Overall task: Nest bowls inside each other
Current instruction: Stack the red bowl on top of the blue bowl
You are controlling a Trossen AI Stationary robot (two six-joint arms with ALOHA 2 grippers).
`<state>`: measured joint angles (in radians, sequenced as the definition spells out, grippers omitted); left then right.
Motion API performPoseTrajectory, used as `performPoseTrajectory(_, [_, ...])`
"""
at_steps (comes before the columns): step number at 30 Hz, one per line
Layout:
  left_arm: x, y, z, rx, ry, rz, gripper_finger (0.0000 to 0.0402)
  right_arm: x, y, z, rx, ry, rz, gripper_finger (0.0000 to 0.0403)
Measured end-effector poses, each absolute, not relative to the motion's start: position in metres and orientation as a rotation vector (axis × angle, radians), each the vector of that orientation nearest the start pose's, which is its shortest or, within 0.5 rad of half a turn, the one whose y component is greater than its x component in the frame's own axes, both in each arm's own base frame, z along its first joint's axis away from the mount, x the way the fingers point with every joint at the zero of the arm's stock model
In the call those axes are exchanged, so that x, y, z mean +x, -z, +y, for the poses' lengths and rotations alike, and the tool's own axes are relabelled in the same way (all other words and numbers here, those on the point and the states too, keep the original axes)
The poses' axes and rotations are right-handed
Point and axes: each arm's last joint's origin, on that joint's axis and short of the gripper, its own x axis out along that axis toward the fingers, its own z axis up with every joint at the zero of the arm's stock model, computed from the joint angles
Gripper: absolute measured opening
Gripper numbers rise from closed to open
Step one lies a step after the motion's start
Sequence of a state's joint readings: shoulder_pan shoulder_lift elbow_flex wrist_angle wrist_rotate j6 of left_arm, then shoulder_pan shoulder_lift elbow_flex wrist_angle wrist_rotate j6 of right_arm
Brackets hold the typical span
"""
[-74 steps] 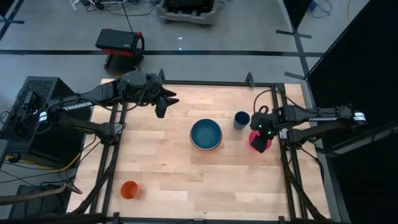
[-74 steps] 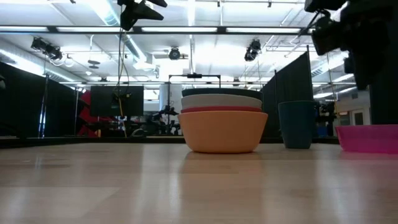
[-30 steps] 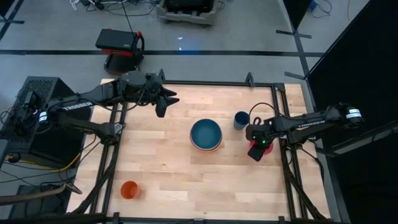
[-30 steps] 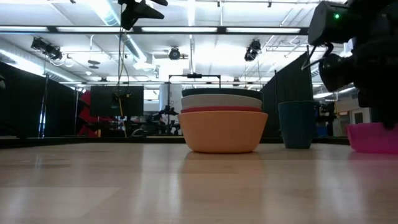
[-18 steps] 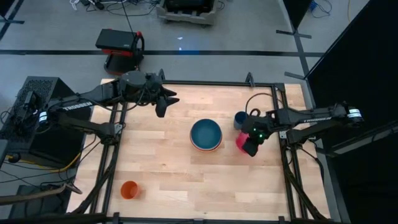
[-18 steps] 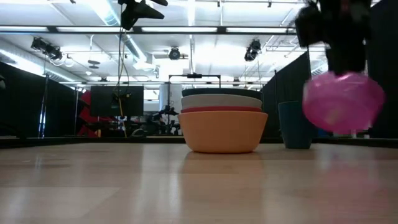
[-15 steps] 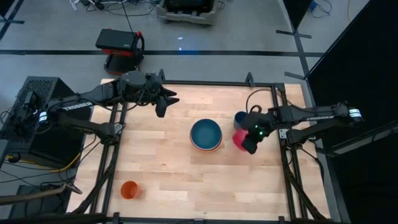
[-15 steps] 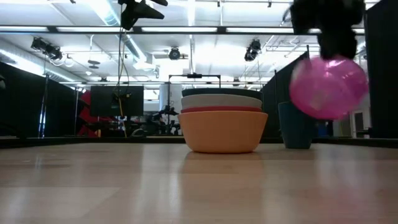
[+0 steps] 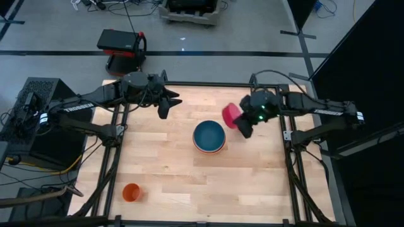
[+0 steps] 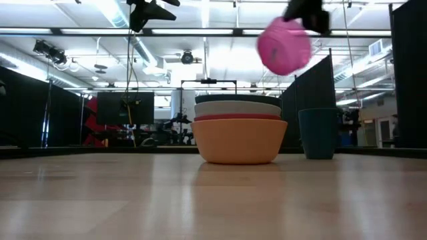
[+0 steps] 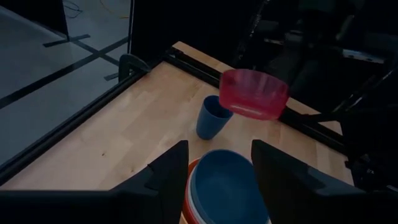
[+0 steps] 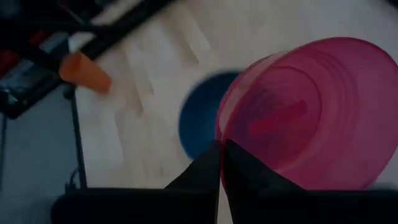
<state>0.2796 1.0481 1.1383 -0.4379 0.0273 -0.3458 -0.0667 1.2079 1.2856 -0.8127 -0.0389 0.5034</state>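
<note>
Table (image 9: 164, 170): pale butcher-block wood in a dark metal frame, set on a grey floor marked with dark tape lines.
Stack (image 9: 209, 137): four bowls nested near the table's middle; from the low view, yellow-orange at the bottom, then red-orange, white, and teal on top, its rim just showing.
Pink bowl (image 9: 230, 116): off the table, held tilted in the air, above and just to the right of the stack, over the blue cup's spot.
Right gripper (image 9: 245, 128): jaws pinched tight on the pink bowl's rim; in its wrist view the two fingers meet at the rim's edge.
Left gripper (image 9: 165, 104): hangs over the far left part of the table, well apart from the stack; jaws partly spread, nothing between them.
Blue cup (image 10: 317, 133): upright on the table, just right of the stack in the low view.
Orange cup (image 9: 131, 192): upright near the front left corner, well apart from everything else.
Room: long ceiling lights, black curtain panels, a dark screen (image 10: 125, 109) at the back; a red and black box (image 9: 121, 43) on the floor beyond the table.
</note>
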Motion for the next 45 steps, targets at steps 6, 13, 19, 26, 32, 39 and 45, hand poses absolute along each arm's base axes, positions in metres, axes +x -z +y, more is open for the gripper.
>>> performPoseTrajectory(6, [0.209,-0.381,0.059,-0.397,-0.308,0.298,0.0166,0.277,-0.355,-0.023,0.473,0.125,0.755,0.0000])
performPoseTrajectory(13, [0.209,-0.381,0.059,-0.400,-0.308,0.298,0.0164,0.307,-0.341,-0.022,0.366,0.073,0.853,0.0000])
performPoseTrajectory(19, [0.209,-0.381,0.059,-0.398,-0.308,0.299,0.0165,0.323,-0.335,-0.018,0.230,0.053,0.929,0.0000])
performPoseTrajectory(26, [0.209,-0.381,0.059,-0.397,-0.308,0.300,0.0165,0.341,-0.328,-0.012,0.070,0.019,1.020,0.0000])
performPoseTrajectory(32, [0.209,-0.381,0.059,-0.396,-0.307,0.301,0.0164,0.348,-0.318,-0.005,-0.012,-0.025,1.079,0.0000])
performPoseTrajectory(39, [0.209,-0.381,0.059,-0.395,-0.308,0.303,0.0166,0.351,-0.313,0.008,-0.055,-0.073,1.096,0.0000])
performPoseTrajectory(45, [0.209,-0.381,0.059,-0.394,-0.308,0.303,0.0166,0.353,-0.307,0.010,-0.047,-0.077,1.125,0.0000])
